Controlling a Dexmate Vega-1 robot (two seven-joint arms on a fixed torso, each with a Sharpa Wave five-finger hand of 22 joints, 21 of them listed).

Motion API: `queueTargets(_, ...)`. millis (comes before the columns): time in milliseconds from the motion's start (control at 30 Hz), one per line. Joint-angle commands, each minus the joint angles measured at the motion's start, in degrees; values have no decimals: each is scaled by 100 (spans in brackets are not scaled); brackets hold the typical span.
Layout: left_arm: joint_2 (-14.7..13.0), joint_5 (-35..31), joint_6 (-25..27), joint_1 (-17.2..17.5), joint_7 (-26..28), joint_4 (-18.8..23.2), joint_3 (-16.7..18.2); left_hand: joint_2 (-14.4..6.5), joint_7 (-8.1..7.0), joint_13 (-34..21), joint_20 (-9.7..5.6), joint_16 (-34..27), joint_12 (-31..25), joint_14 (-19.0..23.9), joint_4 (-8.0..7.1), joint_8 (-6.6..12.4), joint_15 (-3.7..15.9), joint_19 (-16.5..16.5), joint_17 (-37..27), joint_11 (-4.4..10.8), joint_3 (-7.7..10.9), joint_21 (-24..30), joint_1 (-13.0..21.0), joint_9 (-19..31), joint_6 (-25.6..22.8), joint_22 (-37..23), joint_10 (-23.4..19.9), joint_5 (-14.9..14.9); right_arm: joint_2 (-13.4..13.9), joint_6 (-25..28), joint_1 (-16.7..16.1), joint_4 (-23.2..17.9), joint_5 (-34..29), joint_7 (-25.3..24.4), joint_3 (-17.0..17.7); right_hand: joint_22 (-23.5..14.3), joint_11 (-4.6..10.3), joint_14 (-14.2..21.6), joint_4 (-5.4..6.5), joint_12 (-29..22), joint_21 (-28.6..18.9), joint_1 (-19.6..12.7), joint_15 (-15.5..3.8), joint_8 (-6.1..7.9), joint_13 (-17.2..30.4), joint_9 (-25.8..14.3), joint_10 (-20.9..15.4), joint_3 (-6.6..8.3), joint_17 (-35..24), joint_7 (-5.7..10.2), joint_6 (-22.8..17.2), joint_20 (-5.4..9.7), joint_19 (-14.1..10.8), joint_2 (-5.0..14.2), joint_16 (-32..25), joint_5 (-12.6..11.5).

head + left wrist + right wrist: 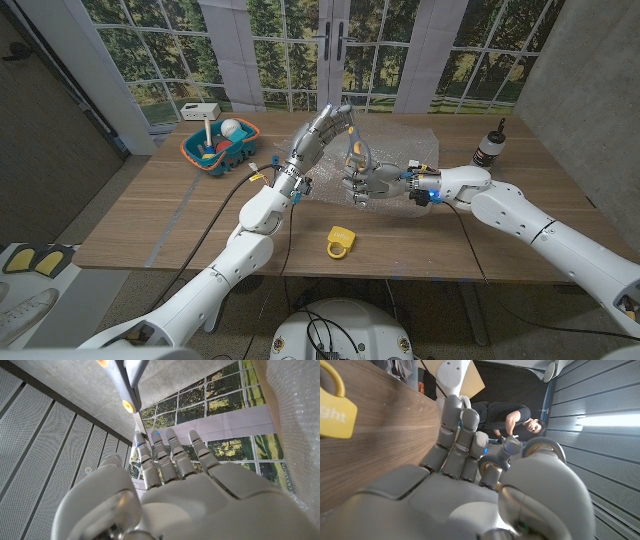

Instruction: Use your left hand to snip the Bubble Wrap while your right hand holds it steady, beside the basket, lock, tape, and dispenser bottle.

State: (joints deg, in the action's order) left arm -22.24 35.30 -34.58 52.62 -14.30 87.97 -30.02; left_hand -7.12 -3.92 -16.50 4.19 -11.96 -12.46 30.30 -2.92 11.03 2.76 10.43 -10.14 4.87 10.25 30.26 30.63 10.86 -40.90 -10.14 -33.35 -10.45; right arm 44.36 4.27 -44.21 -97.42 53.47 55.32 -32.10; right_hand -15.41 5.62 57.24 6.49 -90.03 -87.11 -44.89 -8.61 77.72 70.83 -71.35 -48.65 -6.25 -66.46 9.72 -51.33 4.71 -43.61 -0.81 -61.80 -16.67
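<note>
The clear bubble wrap [405, 140] lies spread on the table's far middle. My right hand [372, 183] stands at its near edge with the fingers curled, gripping grey scissors [356, 153] with yellow-lined handles that stick up above it. One handle ring [542, 446] shows beside that hand's thumb. My left hand [325, 130] is raised just left of the scissors, fingers bent [170, 457] and touching the blades. The scissors' blades are at its fingertips, against them. Bubble wrap [295, 420] shows along that view's edge.
An orange and blue basket [196, 155] with a white dispenser bottle [209, 133] and other items stands at the far left, a white box [200, 110] behind it. A yellow lock [341, 241] lies near the front edge. A dark bottle [490, 148] stands far right. A person [517, 412] leans behind.
</note>
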Motion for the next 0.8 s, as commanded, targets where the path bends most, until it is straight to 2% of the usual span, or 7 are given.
queueTargets(33, -35, -169, -190, 104, 140, 45, 76, -53, -193, 95, 121, 154, 149, -473, 58, 190, 493, -26, -35, 168, 117, -154, -77, 22, -557, -26, 511, 17, -164, -47, -146, 170, 397, 116, 154, -2, 493, 73, -4, 17, -22, -14, -395, 1282, 11, 1, -288, -78, -19, -139, 33, 507, -53, 7, 41, 9)
queueTargets(267, -68, -194, -283, 219, 260, 83, 152, -29, -191, 197, 226, 201, 255, -1213, 158, 125, 389, -186, -56, 222, 214, -343, -141, 9, -756, -43, 1501, 16, -267, -46, -268, 246, 652, 74, 315, 2, 503, 148, 19, 14, -36, -38, -398, 1285, 9, 4, -327, -148, -39, -122, -2, 545, -76, 8, 100, 4)
queueTargets(367, -74, -229, -337, 280, 333, 105, 185, -32, -244, 266, 346, 207, 239, -1718, 228, 176, 285, -346, -63, 110, 283, -479, -183, 4, -1101, -55, 2082, 8, -274, -42, -297, 242, 677, 36, 359, 15, 503, 156, 27, 15, -33, -40, -398, 1283, 9, 3, -330, -174, -44, -117, -3, 557, -93, 2, 123, 2)
queueTargets(467, -83, -226, -370, 293, 327, 96, 192, -44, -255, 284, 365, 205, 216, -1829, 244, 210, 272, -419, -64, 82, 305, -526, -190, 3, -1240, -57, 2156, 5, -273, -5, -341, 238, 719, -62, 410, -2, 508, 186, 48, 13, -49, 0, -392, 1285, 9, 3, -347, -231, -83, -121, -15, 551, -110, -45, 115, 5)
queueTargets(533, -88, -210, -379, 304, 329, 104, 198, -52, -247, 291, 363, 198, 205, -1858, 249, 211, 286, -424, -65, 134, 315, -535, -195, 2, -1266, -57, 2174, 3, -286, 19, -362, 248, 762, -98, 441, 33, 498, 181, 131, 15, -26, 193, -388, 1277, 11, 6, -354, -397, -70, -144, -9, 531, -137, -179, 176, 16)
queueTargets(667, -106, -211, -404, 321, 321, 104, 203, -57, -244, 298, 348, 189, 187, -1874, 252, 209, 311, -445, -65, 151, 323, -550, -201, 1, -1286, -58, 2169, 2, -252, 20, -443, 166, 757, -328, 532, 77, 463, 126, 191, 38, 14, 315, -393, 1236, 3, 20, -277, -527, 78, -227, 165, 517, -120, -204, 368, -14)
queueTargets(800, -107, -175, -401, 328, 312, 97, 203, -56, -224, 303, 333, 182, 175, -1883, 253, 202, 325, -448, -66, 162, 325, -556, -209, 1, -1285, -58, 2163, 2, -256, 114, -477, 159, 834, -446, 574, 74, 451, 146, 191, 64, 17, 310, -401, 1244, -32, 26, -254, -559, 140, -221, 167, 525, -101, -174, 438, -39)
